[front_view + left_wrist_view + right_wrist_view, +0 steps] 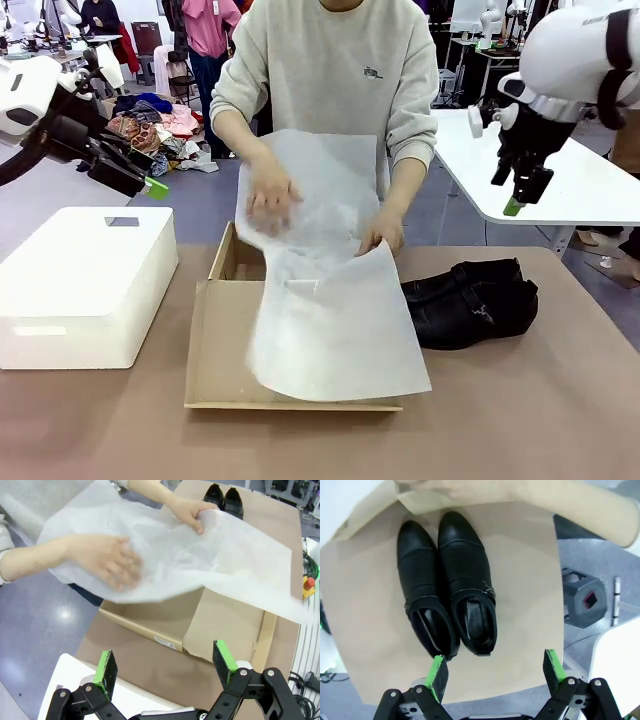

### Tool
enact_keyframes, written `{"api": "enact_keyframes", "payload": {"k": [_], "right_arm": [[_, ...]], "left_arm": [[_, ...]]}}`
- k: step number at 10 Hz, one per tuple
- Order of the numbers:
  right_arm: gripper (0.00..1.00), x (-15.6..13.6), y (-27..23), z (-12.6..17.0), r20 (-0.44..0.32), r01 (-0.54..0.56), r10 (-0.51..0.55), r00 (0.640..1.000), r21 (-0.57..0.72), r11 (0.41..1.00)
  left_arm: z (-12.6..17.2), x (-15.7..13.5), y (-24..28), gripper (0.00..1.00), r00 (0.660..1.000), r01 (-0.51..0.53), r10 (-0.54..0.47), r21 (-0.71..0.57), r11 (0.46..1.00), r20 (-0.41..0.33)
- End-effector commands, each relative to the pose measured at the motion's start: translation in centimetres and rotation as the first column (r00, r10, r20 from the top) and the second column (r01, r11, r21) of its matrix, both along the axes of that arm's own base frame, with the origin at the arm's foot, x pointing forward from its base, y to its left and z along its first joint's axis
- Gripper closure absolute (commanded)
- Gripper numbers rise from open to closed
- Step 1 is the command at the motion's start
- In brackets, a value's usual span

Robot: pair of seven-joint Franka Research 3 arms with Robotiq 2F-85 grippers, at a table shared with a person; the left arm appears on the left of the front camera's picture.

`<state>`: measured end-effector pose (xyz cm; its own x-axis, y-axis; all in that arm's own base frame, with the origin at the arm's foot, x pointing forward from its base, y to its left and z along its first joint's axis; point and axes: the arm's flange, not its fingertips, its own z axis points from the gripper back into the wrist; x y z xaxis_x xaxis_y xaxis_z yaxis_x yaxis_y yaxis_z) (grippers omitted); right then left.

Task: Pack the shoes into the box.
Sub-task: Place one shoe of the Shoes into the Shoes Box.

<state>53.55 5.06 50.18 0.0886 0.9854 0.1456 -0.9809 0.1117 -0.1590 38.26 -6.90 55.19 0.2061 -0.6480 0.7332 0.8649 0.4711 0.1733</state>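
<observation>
We count two shoes (470, 300), one box (214, 345), one sheet of white tissue paper (335, 320), and one white plastic box (85, 285) on the brown table (520, 420).

The black shoes lie side by side and touching, soles down, on the bare table to the robot's right of the cardboard box. Their long axes run across the table, parallel to each other, with the pointed toes toward the box and the heels toward the table's right edge. In the right wrist view the pair (447, 585) sits just beyond the pads, and the toes come close to the edge of the paper.

The box stands open in the middle of the table, between the white plastic box and the shoes. Its flap lies flat toward the robot's side. The tissue sheet drapes over much of it and spills onto the flap.

The person at the far side has two hands on the paper: one hand (270, 200) is pressed flat on it over the box, and the other hand (383, 232) grips its edge near the shoes.

The left gripper (167, 670) hangs raised above the white plastic box, fingers spread apart with nothing between them. The right gripper (495, 672) hangs above the shoes, fingers likewise spread and empty.
</observation>
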Motion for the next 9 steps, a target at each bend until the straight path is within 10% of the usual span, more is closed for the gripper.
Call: {"api": "enact_keyframes", "payload": {"k": [1, 9], "right_arm": [[0.0, 2.0, -0.7, -1.3, -0.009, -0.089, 0.089, 0.996, -0.015, 0.996], [0.0, 3.8, -2.4, -7.8, -0.112, -0.044, 0.045, 0.993, 0.015, 0.999]], "left_arm": [[0.0, 0.2, 0.3, 0.0, 1.0, 0.02, -0.02, -0.007, 1.0, 0.007], [0.0, 0.2, 0.3, 0.0, 1.0, 0.02, -0.02, -0.007, 1.0, 0.007]]}}
